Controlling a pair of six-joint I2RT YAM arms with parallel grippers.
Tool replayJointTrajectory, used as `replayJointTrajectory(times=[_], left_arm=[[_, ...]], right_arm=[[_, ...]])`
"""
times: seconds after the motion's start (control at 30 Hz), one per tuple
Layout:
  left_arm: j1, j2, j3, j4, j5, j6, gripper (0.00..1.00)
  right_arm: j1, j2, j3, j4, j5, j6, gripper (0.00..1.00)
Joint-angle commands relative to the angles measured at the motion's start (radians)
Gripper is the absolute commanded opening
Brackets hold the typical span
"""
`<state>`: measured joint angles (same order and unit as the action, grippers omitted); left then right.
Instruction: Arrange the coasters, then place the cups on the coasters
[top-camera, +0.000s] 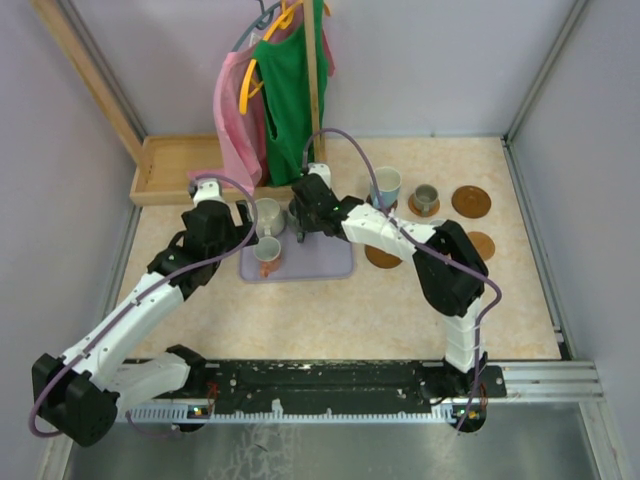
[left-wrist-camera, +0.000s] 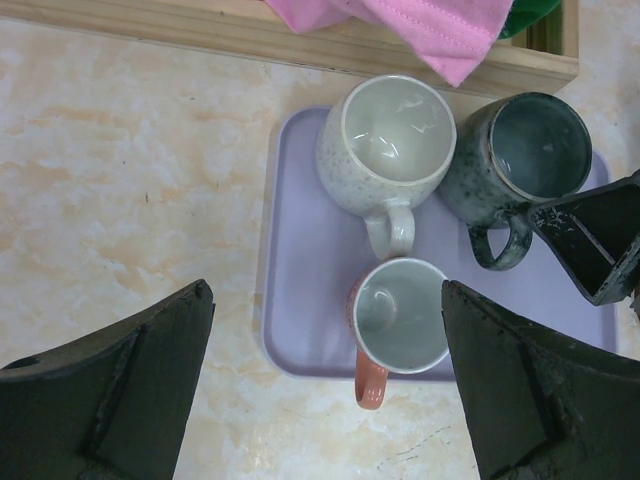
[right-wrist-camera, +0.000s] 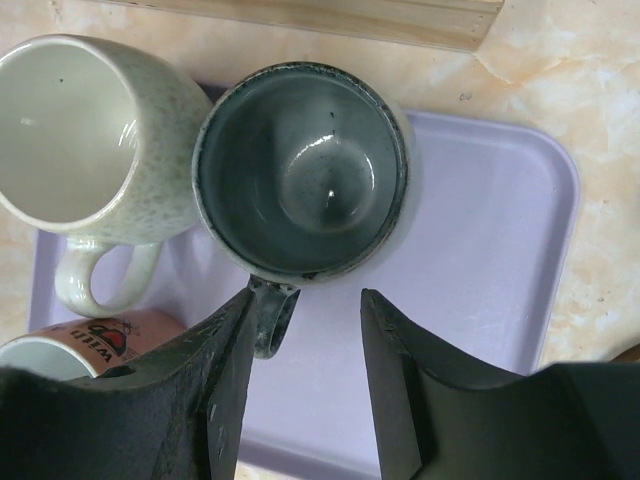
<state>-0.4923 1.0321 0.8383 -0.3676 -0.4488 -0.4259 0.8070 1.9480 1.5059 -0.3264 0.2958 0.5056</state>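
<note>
Right claw (right-wrist-camera: 305, 300) about half open, gripping nothing, low over the lavender tray (right-wrist-camera: 480, 250), fingers to either side of the dark cup's (right-wrist-camera: 300, 170) handle. Handle just beside the left finger, clear gap to the other.

Left claw (left-wrist-camera: 328, 290) spread wide, empty, hovering above the tray's near left part, with the orange cup (left-wrist-camera: 400, 315) showing between its fingers in the wrist view.

Three cups upright on the tray: speckled cup (right-wrist-camera: 70, 130) at far left, dark cup touching or just beside it on the right, orange cup near of the speckled one with its handle pointing near.

Right of the tray, on the table (top-camera: 350, 310): blue-white cup (top-camera: 387, 185) far, grey cup (top-camera: 426, 196) just right of it, standing on a coaster (top-camera: 415, 209).

Three more coasters bare: one (top-camera: 471, 201) right of the grey cup, one (top-camera: 481, 243) nearer, one (top-camera: 382, 257) by the tray's right edge, partly under the right arm.

Coaster under the blue-white cup too.

Behind the tray, wooden box (top-camera: 175, 165) and hanging pink and green clothes (top-camera: 290, 90).
</note>
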Motion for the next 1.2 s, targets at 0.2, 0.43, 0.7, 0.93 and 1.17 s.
replayJointTrajectory(times=[0.2,0.43,0.7,0.93,1.17], left_arm=[[0.009,-0.018,-0.017,0.000,0.001,-0.002,1.00],[0.012,-0.028,-0.027,-0.001,0.001,0.004,1.00],[0.017,-0.043,-0.036,-0.002,0.005,0.009,1.00],[0.019,-0.048,-0.040,-0.004,0.007,0.011,1.00],[0.021,-0.052,-0.041,-0.006,0.009,0.009,1.00]], right_arm=[[0.042,0.026,0.078,-0.051,0.029,0.010,0.46],[0.054,0.077,0.118,-0.085,0.055,0.032,0.44],[0.052,0.104,0.143,-0.136,0.115,0.025,0.37],[0.051,0.117,0.135,-0.132,0.116,0.006,0.35],[0.047,0.144,0.163,-0.136,0.104,-0.024,0.31]])
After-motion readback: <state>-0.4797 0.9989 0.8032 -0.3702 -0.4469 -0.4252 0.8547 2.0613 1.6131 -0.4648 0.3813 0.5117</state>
